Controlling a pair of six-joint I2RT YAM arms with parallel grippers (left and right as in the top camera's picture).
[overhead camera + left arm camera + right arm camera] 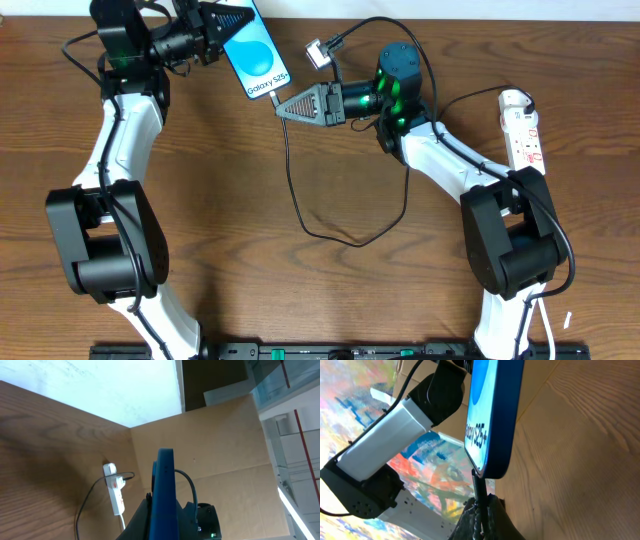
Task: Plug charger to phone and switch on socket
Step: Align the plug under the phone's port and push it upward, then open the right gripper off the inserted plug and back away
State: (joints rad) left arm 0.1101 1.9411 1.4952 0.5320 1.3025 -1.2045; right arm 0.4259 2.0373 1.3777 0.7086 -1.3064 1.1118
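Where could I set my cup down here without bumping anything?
Bare wood lies between the white-and-black left arm and the looping thin black charger cable, and in front of that loop. Crowded: the back, around the blue-screened phone, and beside the white power strip.

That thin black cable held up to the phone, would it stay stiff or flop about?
Probably floppy: the charger lies in loose curves across the table. Pinched near its tip by the right gripper, that short end likely stays straight enough to push. It looks thin, so the slack should trail easily.
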